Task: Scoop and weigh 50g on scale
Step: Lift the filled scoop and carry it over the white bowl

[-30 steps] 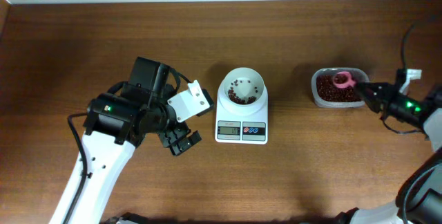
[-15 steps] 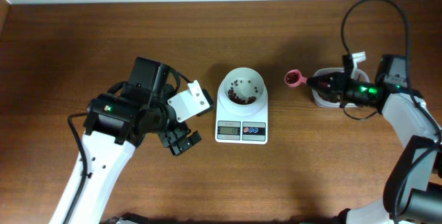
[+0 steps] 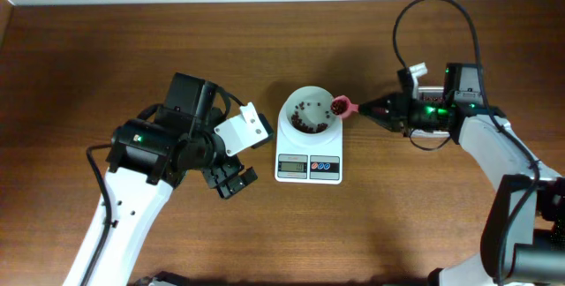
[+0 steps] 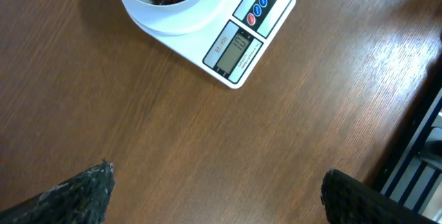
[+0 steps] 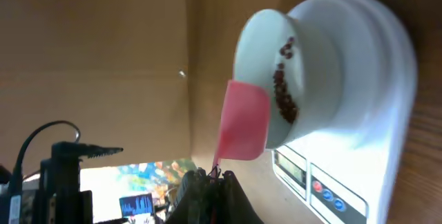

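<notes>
One brown wooden table (image 3: 397, 224) bears the scale (image 3: 308, 168); left hand (image 3: 229, 180) spread, right hand (image 3: 367, 109) pinching a pink spoon (image 3: 341, 106)

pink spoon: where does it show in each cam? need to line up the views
Overhead: pink spoon right of centre, at the right rim of the white bowl, handle in the shut right gripper.
Left wrist: not in it.
Right wrist: spoon at centre, cup against the bowl's rim, handle running down.
Shared landmark: the scale, in all three: at top in left wrist, at right in right wrist.
</notes>
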`<state>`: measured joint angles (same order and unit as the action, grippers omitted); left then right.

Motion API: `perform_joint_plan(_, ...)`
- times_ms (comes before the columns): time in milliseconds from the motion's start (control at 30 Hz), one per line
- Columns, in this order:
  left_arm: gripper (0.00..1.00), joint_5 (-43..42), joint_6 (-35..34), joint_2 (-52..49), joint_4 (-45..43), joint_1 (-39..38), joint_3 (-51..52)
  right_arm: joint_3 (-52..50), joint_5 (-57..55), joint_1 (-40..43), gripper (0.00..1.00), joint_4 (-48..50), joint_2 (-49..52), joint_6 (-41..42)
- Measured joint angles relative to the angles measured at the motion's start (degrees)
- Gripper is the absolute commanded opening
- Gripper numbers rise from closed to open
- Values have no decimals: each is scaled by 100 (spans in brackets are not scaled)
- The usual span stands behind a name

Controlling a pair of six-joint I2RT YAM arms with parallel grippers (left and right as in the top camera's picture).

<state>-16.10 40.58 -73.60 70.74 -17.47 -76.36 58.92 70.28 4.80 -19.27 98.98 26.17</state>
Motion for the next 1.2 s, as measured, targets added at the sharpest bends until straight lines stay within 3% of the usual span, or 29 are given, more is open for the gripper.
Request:
perform_joint_plan(300, 99, 0, 2, 0, 2, 0, 0, 0, 101, -352, 4, 638, 9, 44)
perform_joint_plan(500, 99, 0, 2, 0, 0, 0, 0, 0, -540, -568, 4, 807, 9, -2)
perform_joint_plan(733, 99, -2, 2, 0, 0, 0, 0, 0, -981, -688, 4, 824, 9, -846)
perform_joint_plan(1100, 99, 0, 17, 0, 0, 0, 0, 0, -1095, -688, 4, 1071, 9, -1303)
perform_joint_plan(1200, 99, 0, 20, 0, 0, 0, 0, 0, -1095, -688, 4, 1080, 9, -1840)
